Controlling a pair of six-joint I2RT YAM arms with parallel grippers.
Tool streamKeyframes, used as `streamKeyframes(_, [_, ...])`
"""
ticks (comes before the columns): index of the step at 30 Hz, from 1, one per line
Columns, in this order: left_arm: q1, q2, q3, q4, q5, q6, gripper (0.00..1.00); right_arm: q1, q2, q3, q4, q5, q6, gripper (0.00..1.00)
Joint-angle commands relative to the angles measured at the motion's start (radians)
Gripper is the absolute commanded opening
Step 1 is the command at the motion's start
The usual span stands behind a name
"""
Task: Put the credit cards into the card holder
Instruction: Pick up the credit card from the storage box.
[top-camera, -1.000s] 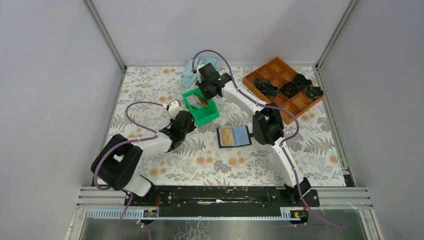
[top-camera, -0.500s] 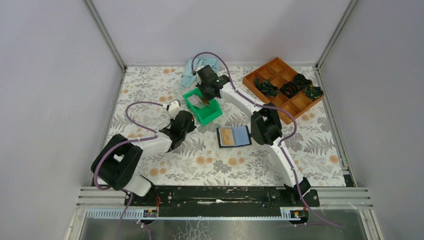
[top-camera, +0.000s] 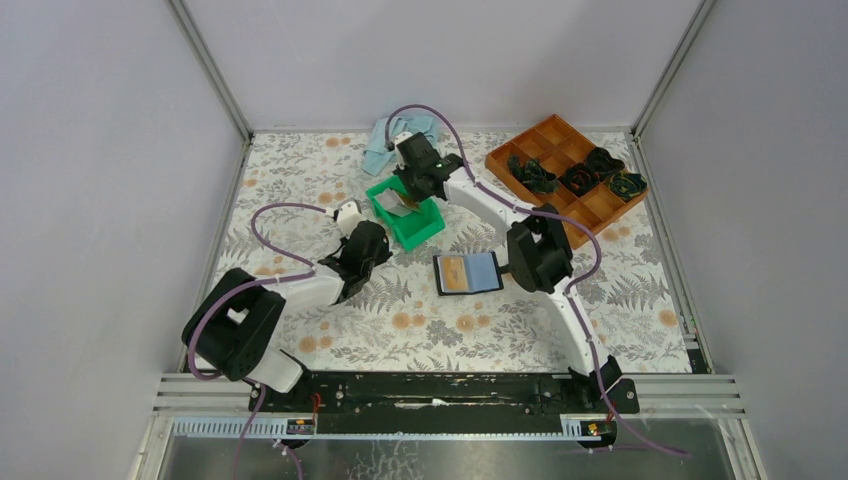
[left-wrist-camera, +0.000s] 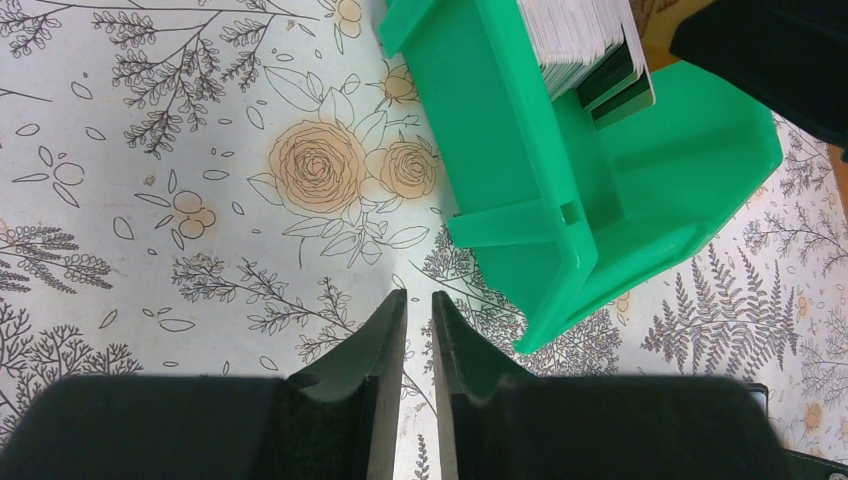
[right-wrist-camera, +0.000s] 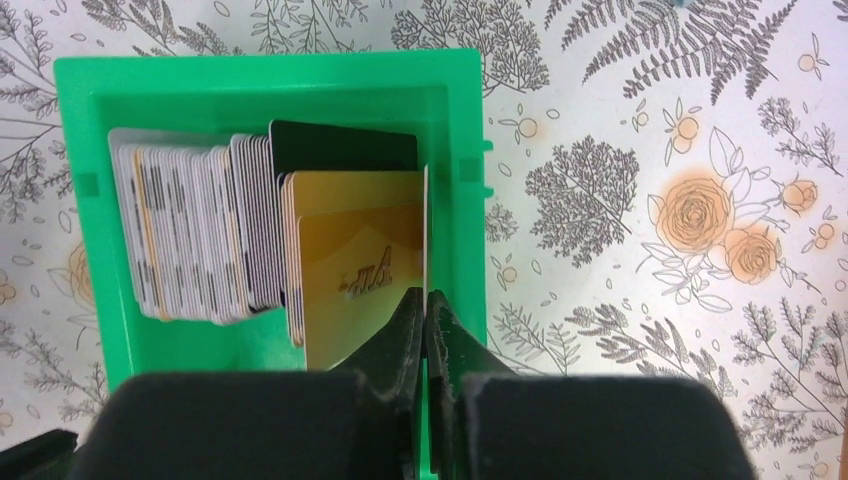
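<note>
From above, the credit cards stand on edge in the green bin beneath the right jaws, with the card holder lying open nearer the bases; left wrist view — left jaws barely parted, empty, beside the bin; right wrist view — right jaws shut on the endmost gold card.

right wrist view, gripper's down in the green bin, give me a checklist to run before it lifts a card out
1. right gripper shut on a credit card at the green bin wall: ok
2. Only one card pinched: cannot tell
3. left gripper empty, jaws slightly apart, off the bin: ok
4. card holder lying open on the table: ok
5. Free slot in the holder: cannot tell
</note>
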Motion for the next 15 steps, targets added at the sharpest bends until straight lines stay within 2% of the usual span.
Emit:
streamKeyframes(1, [0.009, -0.04, 0.001, 0.038, -0.022, -0.005, 0.22, 0.007, -0.158, -0.067, 0.085, 0.016, -0.002, 0.0])
streamKeyframes(10, [0.008, -0.149, 0.027, -0.037, -0.045, 0.027, 0.22, 0.007, -0.321, -0.16, 0.097, -0.009, 0.02, 0.0])
streamKeyframes(15, [0.009, -0.24, 0.01, 0.024, 0.007, 0.114, 0.26, 0.007, -0.486, -0.282, 0.089, -0.044, 0.048, 0.0])
